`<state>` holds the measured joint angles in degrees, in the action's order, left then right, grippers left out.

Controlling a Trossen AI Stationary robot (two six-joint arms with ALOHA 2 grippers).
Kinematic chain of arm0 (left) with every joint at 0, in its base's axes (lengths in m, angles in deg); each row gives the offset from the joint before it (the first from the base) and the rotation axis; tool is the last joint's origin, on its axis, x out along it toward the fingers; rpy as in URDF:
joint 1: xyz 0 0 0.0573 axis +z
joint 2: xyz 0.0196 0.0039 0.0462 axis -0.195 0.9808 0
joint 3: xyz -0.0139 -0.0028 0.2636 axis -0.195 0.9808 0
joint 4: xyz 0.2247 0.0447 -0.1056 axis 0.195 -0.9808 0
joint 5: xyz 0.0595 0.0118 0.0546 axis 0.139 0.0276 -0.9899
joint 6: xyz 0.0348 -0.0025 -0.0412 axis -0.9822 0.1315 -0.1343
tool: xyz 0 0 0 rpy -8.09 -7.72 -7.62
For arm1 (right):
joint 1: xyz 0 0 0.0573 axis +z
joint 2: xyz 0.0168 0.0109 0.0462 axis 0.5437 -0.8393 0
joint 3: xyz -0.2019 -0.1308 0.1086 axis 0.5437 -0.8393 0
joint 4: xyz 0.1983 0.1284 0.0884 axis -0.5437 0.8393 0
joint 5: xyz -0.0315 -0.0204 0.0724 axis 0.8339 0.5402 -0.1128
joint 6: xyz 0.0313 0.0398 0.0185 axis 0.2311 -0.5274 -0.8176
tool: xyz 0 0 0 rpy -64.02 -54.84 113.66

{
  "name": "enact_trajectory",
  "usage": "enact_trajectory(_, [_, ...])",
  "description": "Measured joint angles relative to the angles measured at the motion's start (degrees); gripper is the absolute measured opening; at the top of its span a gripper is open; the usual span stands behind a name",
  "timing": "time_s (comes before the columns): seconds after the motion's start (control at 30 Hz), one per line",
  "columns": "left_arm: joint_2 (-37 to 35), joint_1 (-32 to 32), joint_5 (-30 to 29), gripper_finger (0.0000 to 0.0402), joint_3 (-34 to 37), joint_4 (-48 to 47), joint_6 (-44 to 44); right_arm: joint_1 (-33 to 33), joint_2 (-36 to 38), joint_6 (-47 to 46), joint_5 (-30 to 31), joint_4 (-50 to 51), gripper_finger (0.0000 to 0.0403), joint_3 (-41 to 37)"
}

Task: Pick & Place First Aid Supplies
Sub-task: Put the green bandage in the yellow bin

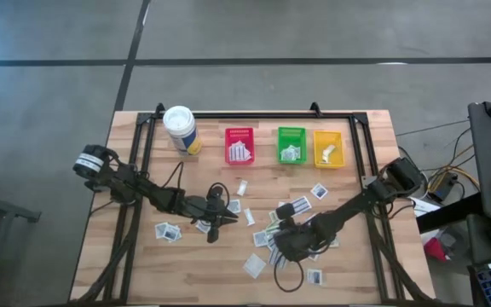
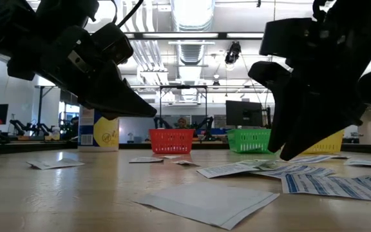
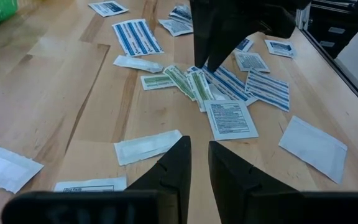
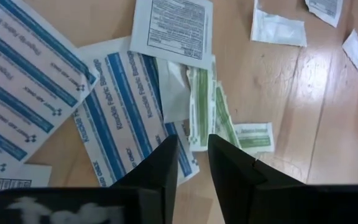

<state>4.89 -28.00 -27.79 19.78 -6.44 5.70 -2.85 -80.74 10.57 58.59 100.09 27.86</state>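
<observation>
Over scattered packets [image 1: 273, 232] mid-table, right gripper [image 1: 281, 247] angled down — fingers slightly parted, empty, left gripper [image 1: 214, 231] likewise.

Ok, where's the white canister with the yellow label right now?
In the high view the white canister stands at the table's far edge on the left-arm side, just left of the red bin and apart from it.

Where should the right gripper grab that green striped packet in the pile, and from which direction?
Take the green striped packet across its narrow width, coming straight down from above. It lies flat on the table, long and thin, partly overlapped by neighbouring packets, so a side approach would likely catch those. The right gripper hovers nearly over it, fingers slightly apart.
</observation>
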Motion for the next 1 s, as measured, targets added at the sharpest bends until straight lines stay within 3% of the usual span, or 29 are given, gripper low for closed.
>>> enact_trajectory(0.67, [0.0,0.09,0.0,0.0064,0.0,0.02,0.0,-2.24,-0.09,-1.58,0.06,-6.49,0.008,-4.15])
enact_trajectory(1.0, [0.0,0.13,0.0,0.0064,0.0,0.0,-0.31,-2.29,-0.09,-4.0,-0.06,-7.73,0.0031,-4.2])
